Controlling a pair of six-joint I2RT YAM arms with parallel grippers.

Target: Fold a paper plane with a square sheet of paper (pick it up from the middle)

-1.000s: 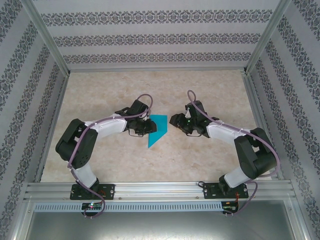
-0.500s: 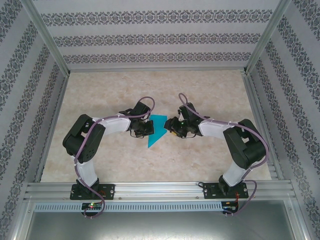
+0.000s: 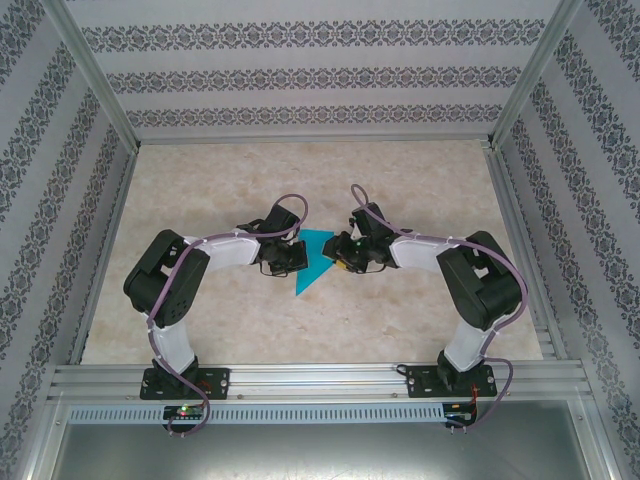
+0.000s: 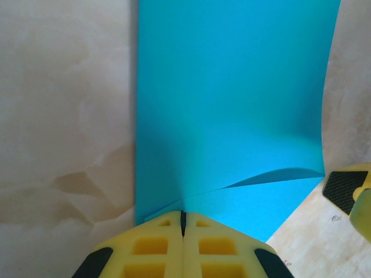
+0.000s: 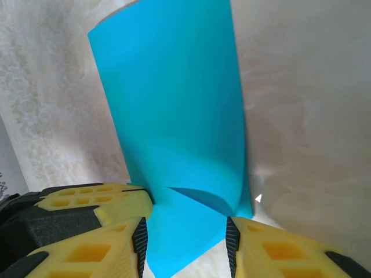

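Top external: finds square sheet of paper point(image 3: 316, 262) mid-counter point(image 3: 420, 320), long axis near-to-far; pinches its left edge in left pincer point(image 4: 182, 215), pressed together; straddles its right edge with right pincer point(image 5: 185, 231), spread, likely next to close.

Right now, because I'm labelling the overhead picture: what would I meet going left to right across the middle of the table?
First the left gripper → square sheet of paper → right gripper.
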